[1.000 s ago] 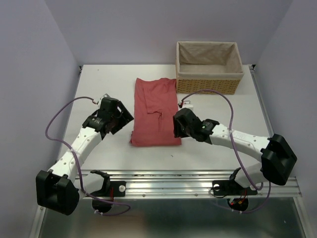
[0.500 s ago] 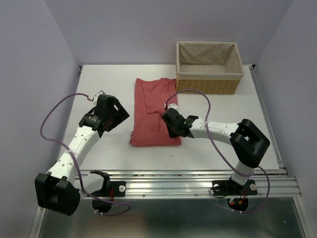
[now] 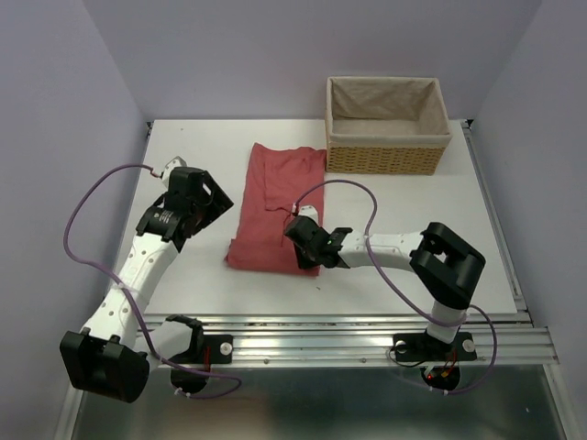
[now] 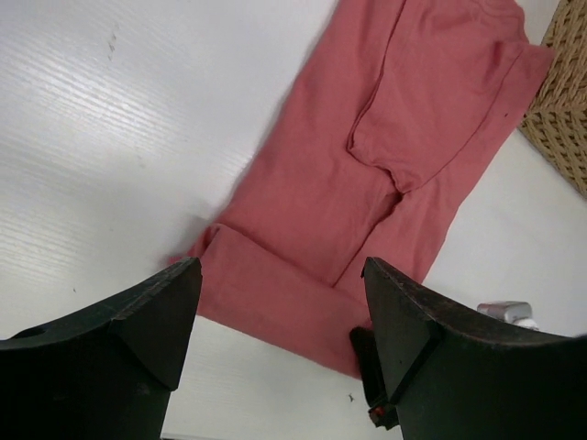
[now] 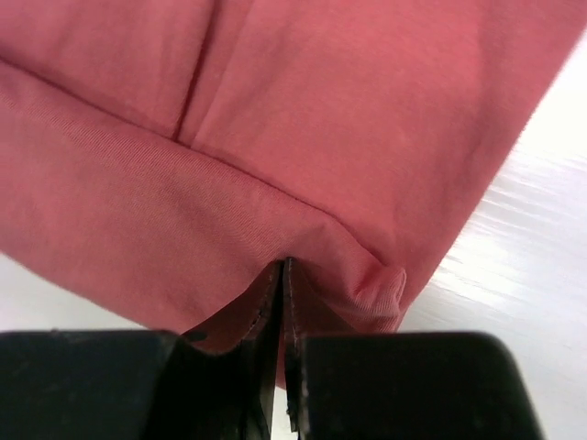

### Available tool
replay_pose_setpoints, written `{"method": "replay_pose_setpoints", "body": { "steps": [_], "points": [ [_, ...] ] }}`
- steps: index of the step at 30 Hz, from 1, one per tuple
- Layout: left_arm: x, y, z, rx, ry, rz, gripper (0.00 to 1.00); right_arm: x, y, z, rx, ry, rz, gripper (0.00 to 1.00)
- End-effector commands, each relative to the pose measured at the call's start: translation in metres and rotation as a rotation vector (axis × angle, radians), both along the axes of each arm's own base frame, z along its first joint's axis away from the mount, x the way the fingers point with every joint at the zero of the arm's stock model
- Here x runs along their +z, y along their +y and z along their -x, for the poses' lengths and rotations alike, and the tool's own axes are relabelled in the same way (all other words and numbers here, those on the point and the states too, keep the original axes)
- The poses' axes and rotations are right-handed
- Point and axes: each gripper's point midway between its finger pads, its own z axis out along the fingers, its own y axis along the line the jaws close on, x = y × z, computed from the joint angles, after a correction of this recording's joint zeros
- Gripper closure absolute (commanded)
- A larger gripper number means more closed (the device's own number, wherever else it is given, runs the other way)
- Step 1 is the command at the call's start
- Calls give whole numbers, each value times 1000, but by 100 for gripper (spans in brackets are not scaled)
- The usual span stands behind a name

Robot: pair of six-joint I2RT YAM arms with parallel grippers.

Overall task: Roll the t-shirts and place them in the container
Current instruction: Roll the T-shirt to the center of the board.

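The salmon-red t-shirt lies folded into a long strip on the white table, its near end skewed to the left. My right gripper is low at the shirt's near right part and shut on a pinch of its cloth. In the right wrist view the gripper has its jaws closed on a fold of the t-shirt. My left gripper is open and empty, above the table left of the shirt. In the left wrist view the gripper frames the t-shirt's near end.
A tan cloth-lined wicker basket stands at the back right, touching the shirt's far right corner; its corner shows in the left wrist view. The table's metal front rail runs along the near edge.
My right gripper moved left onto the shirt's near end and dragged it leftward, so the shirt lies slanted. My left gripper drew back to the left, away from the shirt.
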Motion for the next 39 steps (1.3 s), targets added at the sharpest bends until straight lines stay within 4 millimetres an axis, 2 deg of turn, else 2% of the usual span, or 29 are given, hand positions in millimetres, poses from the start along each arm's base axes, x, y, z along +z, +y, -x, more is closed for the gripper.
{"method": "replay_pose_setpoints", "body": {
  "steps": [1,4,8,10,13,15,17,18,22,23,25,27,29,36,39],
  "points": [
    [30,15,-6,32,-76,-35,17,-10,45,32,83,113,-118,89],
    [40,23,-8,46,-90,-60,17,3,69,35,150,112,-181,88],
    [43,32,-10,69,-82,-76,17,21,87,28,208,66,-201,84],
    [44,33,-16,52,-70,-78,17,33,89,19,245,3,-180,82],
    [46,32,-26,27,-39,-89,17,38,84,11,274,-64,-107,74],
    [46,36,-34,12,-13,-114,17,44,85,7,320,-116,-68,64],
    [42,41,-38,10,26,-139,17,48,79,-1,329,-160,-15,57],
    [50,43,-42,17,12,-142,17,51,77,-2,336,-173,-3,55],
    [61,56,-52,30,6,-118,17,65,77,-7,399,-257,37,46],
    [63,59,-53,35,4,-115,17,68,80,-4,451,-288,56,39],
    [68,67,-54,59,-5,-111,17,74,87,-3,523,-340,67,33],
    [70,70,-53,67,-9,-107,17,76,94,1,575,-372,69,32],
    [71,82,-51,97,-10,-105,17,80,105,5,641,-425,84,31],
    [69,101,-51,120,-5,-81,17,73,128,12,762,-516,149,26],
    [65,96,-53,96,0,-54,17,65,132,12,777,-507,155,22]
  ]
}}
